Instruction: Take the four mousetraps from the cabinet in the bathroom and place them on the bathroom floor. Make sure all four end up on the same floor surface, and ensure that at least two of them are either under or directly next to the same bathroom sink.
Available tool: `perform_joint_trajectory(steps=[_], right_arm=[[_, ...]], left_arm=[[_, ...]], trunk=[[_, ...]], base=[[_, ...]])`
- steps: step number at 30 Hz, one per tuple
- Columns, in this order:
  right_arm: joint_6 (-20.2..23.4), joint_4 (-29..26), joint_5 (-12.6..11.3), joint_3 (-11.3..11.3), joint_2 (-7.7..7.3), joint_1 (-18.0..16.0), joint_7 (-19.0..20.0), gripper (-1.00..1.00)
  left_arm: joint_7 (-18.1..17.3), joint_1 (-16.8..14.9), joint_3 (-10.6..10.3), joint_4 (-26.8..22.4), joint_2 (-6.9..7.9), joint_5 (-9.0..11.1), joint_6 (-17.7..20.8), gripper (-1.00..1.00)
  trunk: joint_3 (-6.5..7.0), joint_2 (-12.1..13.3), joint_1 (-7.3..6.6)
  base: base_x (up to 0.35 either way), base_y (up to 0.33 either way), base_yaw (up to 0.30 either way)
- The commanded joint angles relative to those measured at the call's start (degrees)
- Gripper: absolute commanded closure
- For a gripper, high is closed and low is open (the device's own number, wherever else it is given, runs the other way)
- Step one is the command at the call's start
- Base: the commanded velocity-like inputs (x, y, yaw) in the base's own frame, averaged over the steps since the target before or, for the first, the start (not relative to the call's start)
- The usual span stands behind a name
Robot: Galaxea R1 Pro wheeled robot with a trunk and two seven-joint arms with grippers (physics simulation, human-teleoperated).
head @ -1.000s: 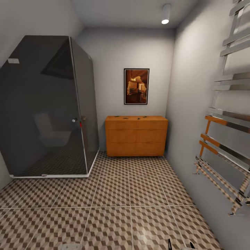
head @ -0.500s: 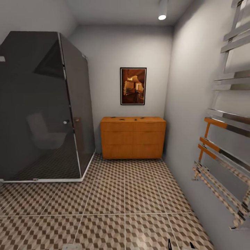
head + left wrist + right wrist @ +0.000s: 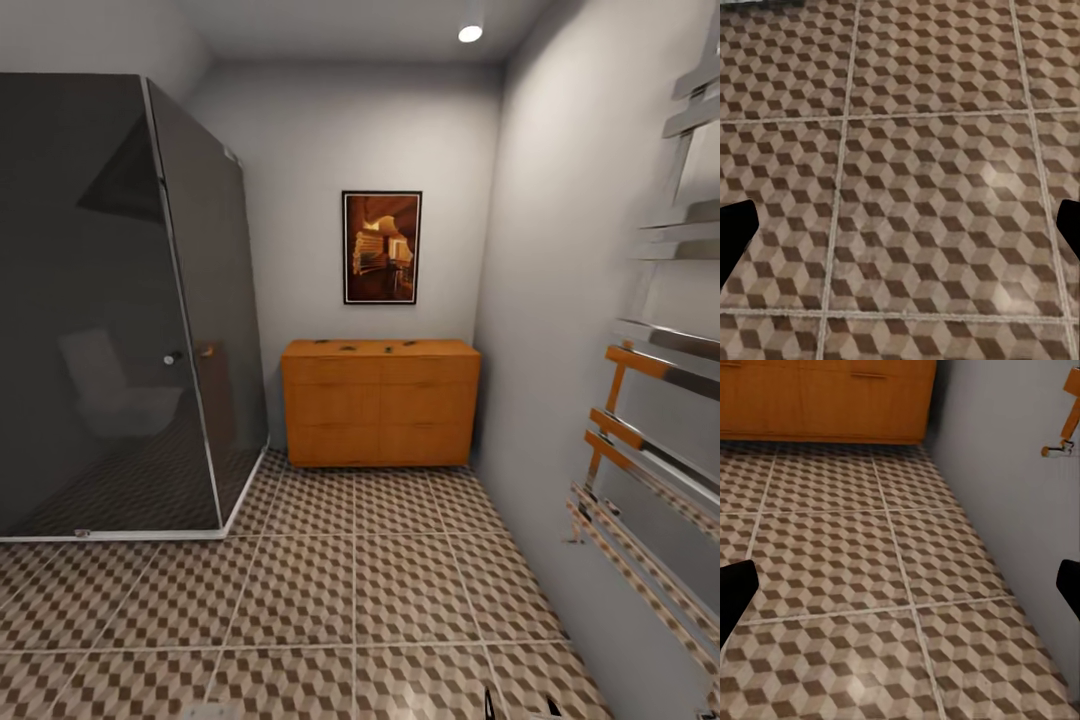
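Observation:
The orange-brown cabinet [image 3: 380, 403] stands against the far wall, and its lower front also shows in the right wrist view [image 3: 817, 397]. Several small dark mousetraps [image 3: 348, 347] lie on its top, too small to make out in detail. The cube-patterned bathroom floor [image 3: 400, 580] stretches between me and the cabinet. My left gripper [image 3: 900, 232] hangs open over bare floor tiles [image 3: 937, 150]. My right gripper [image 3: 900, 592] is open too, above the tiles near the right wall; its fingertips [image 3: 487, 702] peek in at the head view's lower edge. The sink is out of view.
A dark glass shower enclosure [image 3: 110, 300] takes up the left side. A chrome and orange towel rail [image 3: 660, 400] juts from the right wall. A framed picture [image 3: 381, 247] hangs above the cabinet. The tiled lane between them leads straight to the cabinet.
The whole head view has shifted: the cabinet looks slightly larger and the shower sits further left, so the camera has moved forward. Nothing in the room itself has moved.

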Motion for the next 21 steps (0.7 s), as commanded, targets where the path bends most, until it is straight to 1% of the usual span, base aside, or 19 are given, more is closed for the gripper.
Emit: perform_joint_trajectory(steps=[1,21], right_arm=[[0.0,0.1,0.3,0.3,-0.03,0.0,-0.6,-1.00],[0.0,0.1,0.3,0.3,0.05,0.0,-0.6,-1.00]], left_arm=[[0.3,0.0,-0.2,0.0,0.03,0.0,-0.2,-1.00],[0.2,0.0,-0.2,0.3,0.03,0.0,-0.2,-1.00]], trunk=[[-0.06,0.0,0.03],[-0.06,0.0,0.03]], base=[[0.298,-0.002,0.000],[0.303,0.000,0.000]])
